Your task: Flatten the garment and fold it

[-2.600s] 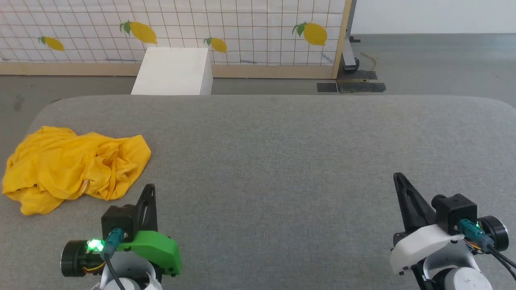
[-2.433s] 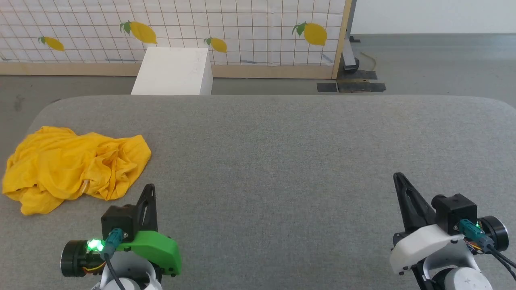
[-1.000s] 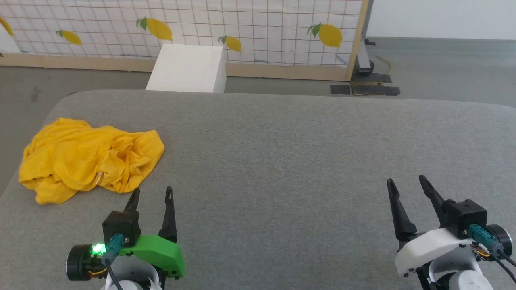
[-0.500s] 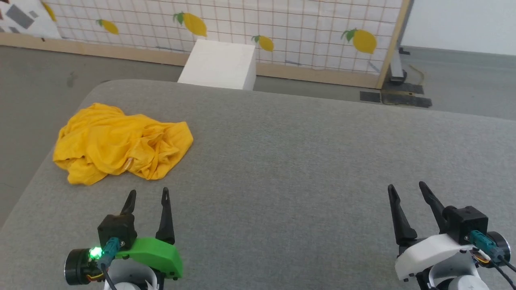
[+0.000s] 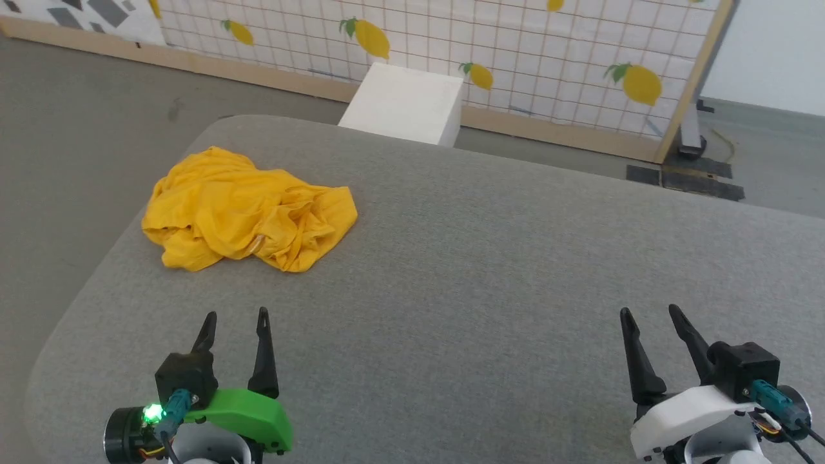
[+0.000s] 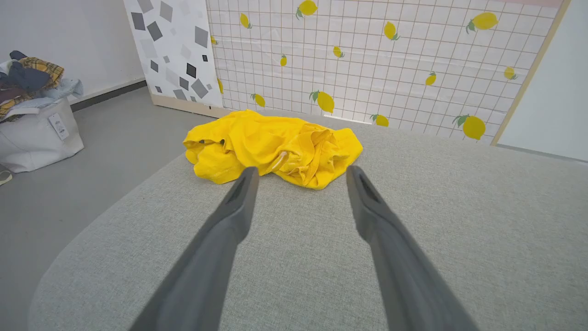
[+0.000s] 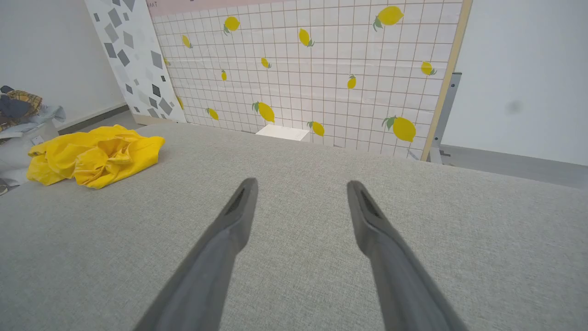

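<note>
The garment (image 5: 248, 209) is a mustard-yellow crumpled heap lying on the grey padded table (image 5: 490, 258) near its far left corner. My left gripper (image 5: 235, 319) stands open near the table's front edge, short of the heap, nothing between its fingers. In the left wrist view the garment (image 6: 275, 147) lies just beyond the open left gripper (image 6: 301, 172). My right gripper (image 5: 648, 312) is open at the front right, far from the cloth. The right wrist view shows the garment (image 7: 94, 154) at the far left, well off from the open right gripper (image 7: 301, 184).
A white box (image 5: 403, 103) stands on the floor behind the table, before a lemon-printed grid panel (image 5: 515, 45). A white bag with clothes (image 6: 34, 115) sits on the floor to the left. The table's left edge (image 5: 84, 303) drops off close to the garment.
The head camera has turned left, so the whole scene shifted right in view. Both grippers, shut earliest on, now stand open. The garment lies as before.
</note>
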Tool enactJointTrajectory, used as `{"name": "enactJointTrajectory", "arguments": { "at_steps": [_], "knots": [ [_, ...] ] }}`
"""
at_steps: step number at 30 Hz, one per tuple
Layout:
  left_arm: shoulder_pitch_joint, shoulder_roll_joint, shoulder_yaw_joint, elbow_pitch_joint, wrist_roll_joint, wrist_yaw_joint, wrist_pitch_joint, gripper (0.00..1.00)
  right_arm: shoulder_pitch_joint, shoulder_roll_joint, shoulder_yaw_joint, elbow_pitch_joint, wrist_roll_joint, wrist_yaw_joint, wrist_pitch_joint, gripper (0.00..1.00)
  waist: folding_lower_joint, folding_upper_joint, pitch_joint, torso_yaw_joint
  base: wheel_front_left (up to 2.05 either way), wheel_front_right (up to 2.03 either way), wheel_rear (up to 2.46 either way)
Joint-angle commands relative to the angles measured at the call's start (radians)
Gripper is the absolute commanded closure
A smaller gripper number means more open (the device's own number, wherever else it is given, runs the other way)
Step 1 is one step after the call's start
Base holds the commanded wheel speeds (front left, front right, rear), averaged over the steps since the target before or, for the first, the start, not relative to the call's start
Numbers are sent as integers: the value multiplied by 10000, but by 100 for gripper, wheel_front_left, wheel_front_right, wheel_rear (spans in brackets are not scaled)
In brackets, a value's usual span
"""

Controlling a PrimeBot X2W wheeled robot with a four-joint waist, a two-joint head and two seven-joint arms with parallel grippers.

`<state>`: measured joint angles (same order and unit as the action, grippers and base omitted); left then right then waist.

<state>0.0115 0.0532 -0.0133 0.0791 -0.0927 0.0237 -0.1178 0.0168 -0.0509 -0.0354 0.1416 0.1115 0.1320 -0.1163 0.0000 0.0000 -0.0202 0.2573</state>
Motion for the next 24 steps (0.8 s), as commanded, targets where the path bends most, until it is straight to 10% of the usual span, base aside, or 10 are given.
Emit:
{"name": "enactJointTrajectory", "arguments": {
  "at_steps": [1, 24],
  "knots": [
    [133, -15, 9, 44, -90, 66, -121, 0, 155, 3, -5, 85, 109, -7, -128, 0, 0, 0, -51, 223, 0, 0, 0],
    [279, -20, 95, 322, -374, 207, -598, 0, 226, 5, -2, 665, 496, -9, -609, 0, 0, 0, -48, 1439, 0, 0, 0]
  ]
}}
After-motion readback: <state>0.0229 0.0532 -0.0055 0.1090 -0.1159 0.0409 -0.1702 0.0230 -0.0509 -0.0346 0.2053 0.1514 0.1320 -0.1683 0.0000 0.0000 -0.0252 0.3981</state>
